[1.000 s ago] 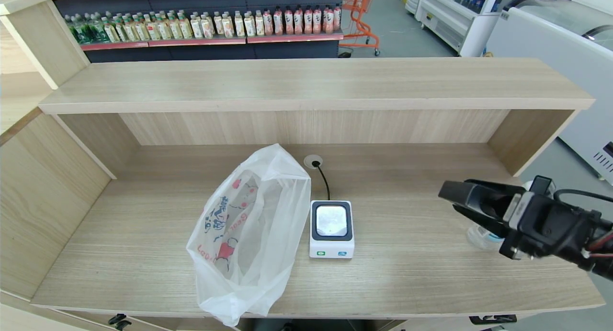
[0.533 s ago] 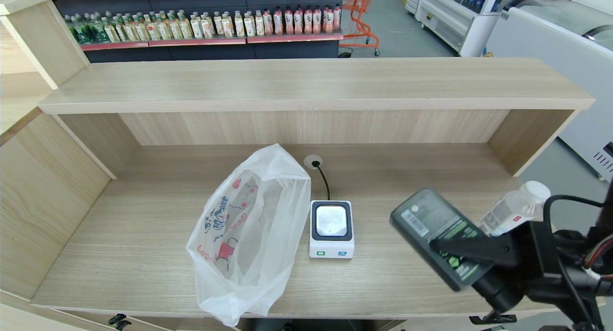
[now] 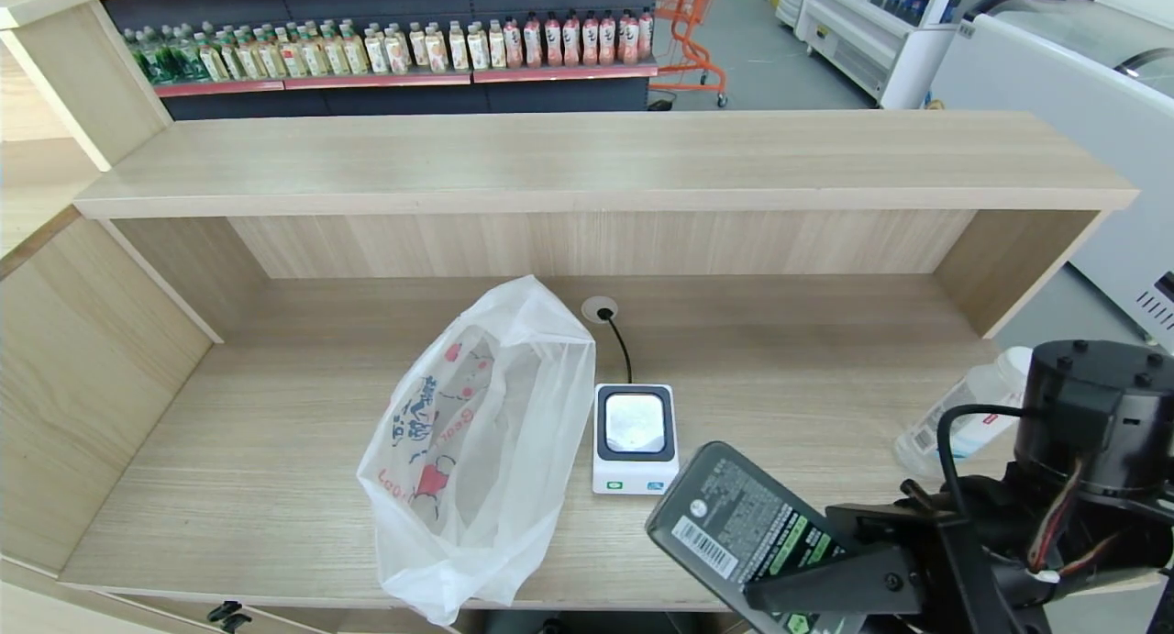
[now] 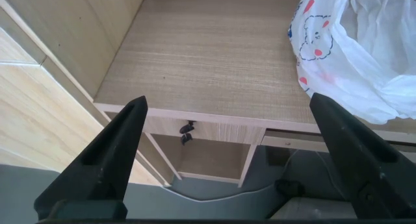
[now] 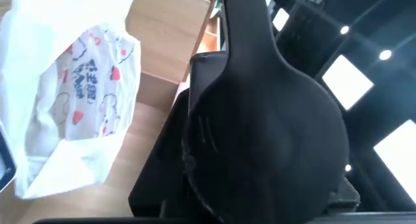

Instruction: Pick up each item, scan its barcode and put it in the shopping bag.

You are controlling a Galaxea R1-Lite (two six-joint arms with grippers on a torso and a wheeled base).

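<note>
Left gripper (image 4: pixel 227 107): fingers wide apart, empty, off counter's near-left corner. Shopping bag (image 3: pixel 477 450): mouth open, just left of scanner (image 3: pixel 635 432). Dark pack (image 3: pixel 734 524): clamped in right gripper (image 3: pixel 812 583), over counter's front edge, barcode up. Likely best: roll wrist, present barcode to scanner glass, hold steady. Since half second ago: pack nearer front, farther left. Bottle (image 3: pixel 963 414) waits at right.

Drink bottles (image 3: pixel 394 49) line store shelf beyond counter's raised ledge (image 3: pixel 596 161); orange trolley (image 3: pixel 694 28) alongside; freezers (image 3: pixel 1036 74) at right.
</note>
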